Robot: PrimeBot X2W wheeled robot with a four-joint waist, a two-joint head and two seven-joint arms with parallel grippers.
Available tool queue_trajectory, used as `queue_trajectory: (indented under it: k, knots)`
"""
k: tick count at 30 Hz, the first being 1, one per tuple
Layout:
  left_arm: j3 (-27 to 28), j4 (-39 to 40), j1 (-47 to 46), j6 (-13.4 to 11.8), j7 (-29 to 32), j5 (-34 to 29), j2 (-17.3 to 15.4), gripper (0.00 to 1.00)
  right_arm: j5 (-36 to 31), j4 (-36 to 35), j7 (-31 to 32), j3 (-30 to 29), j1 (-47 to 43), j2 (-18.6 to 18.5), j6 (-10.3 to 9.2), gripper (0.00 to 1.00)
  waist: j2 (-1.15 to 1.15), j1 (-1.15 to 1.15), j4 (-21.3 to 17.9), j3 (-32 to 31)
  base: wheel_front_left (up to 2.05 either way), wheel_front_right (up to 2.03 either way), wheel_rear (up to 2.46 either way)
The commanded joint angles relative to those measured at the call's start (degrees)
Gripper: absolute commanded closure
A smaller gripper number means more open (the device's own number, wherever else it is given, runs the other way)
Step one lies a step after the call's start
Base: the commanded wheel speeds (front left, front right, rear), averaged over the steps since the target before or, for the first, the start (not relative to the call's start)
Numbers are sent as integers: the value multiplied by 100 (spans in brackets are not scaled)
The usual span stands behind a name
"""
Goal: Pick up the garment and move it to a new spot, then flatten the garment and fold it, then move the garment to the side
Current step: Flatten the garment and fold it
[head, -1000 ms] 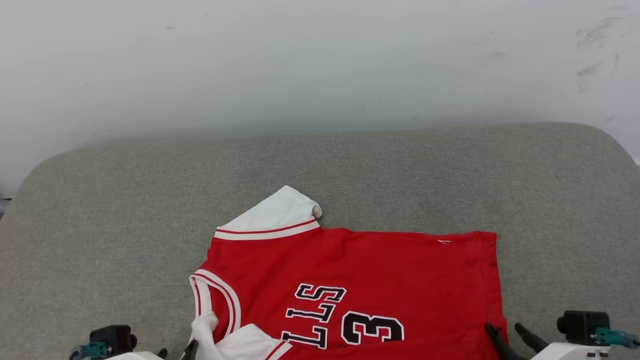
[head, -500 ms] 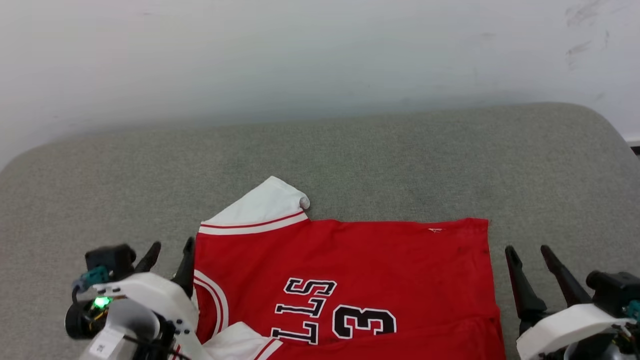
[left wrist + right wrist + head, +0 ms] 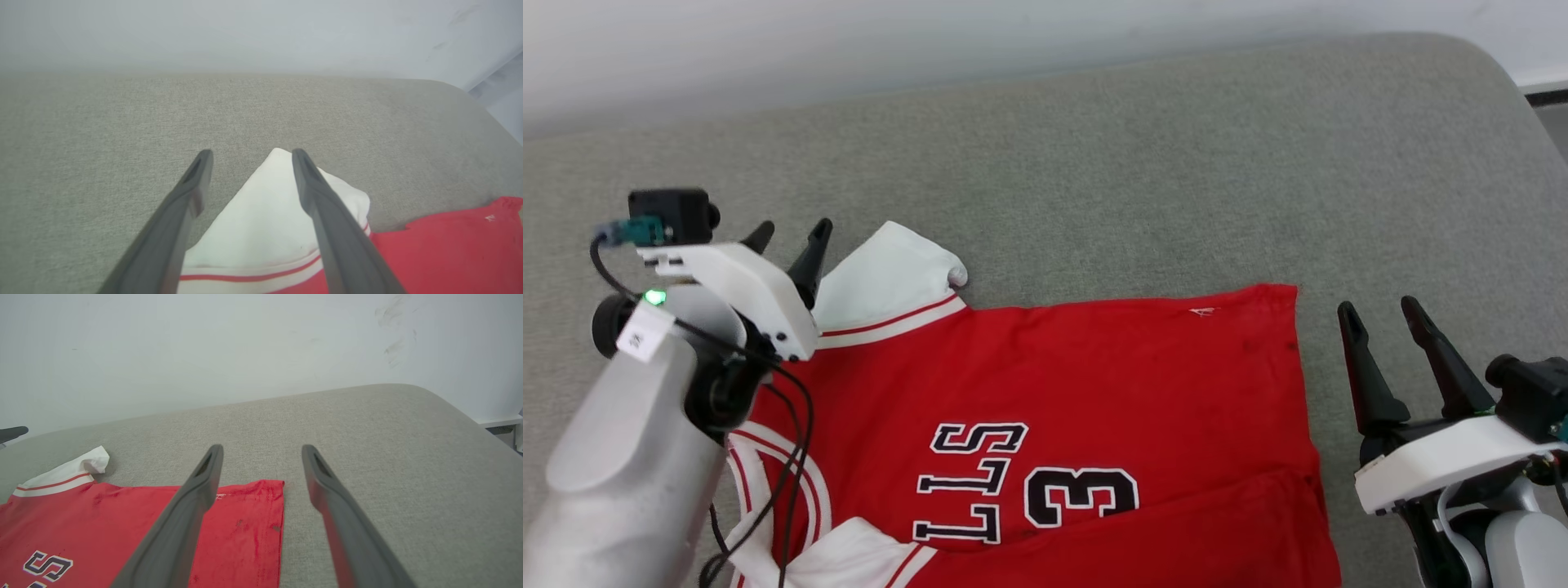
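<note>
Now: both left jaws and right jaws are spread full wide, nothing held.

The garment (image 3: pixel 1094 384) lies mostly flat on the grey cloth-covered counter (image 3: pixel 1094 147), between my two sets of jaws.

- **Left jaws:** they hover above the white sleeve (image 3: pixel 261 220), its tip framed between them. I cannot tell if they touch it.
- **Right jaws:** they stand just outside the hem edge (image 3: pixel 278 510), apart from it.

**Handling, my guess:** thin knit, light and limp. It has no stiffness, so a lifted corner should drag the rest along. Cloth on cloth likely clings rather than slides.

**Where to hold:** pinch the edges. The left jaws should take the sleeve by its striped trim (image 3: pixel 261 277), the right jaws the hem corner (image 3: pixel 280 485). Doubled seams give a thicker bite. Lifting both together should keep it taut.
</note>
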State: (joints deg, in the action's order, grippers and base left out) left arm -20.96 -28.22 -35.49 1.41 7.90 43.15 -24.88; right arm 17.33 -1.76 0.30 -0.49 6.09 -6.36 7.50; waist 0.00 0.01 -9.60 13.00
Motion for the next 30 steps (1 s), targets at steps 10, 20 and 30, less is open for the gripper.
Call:
queue_trajectory:
  k: [10, 20, 30]
  knots:
    - [-449, -840, -1175, 455, 2144, 324, -361, 0, 113, 279, -181, 73, 348, 72, -3, 0, 0, -1, -543, 536, 0, 0, 0]
    - [-946, -1440, -1593, 519, 3456, 260, -513, 0, 369, 555, -331, 233, 546, 151, -3, 0, 0, -1, -854, 857, 0, 0, 0]
    - [-1174, -1792, -1312, 406, 3978, 351, -312, 100, 659, 874, -288, 298, 699, 129, -3, 0, 0, -1, -930, 972, 0, 0, 0]
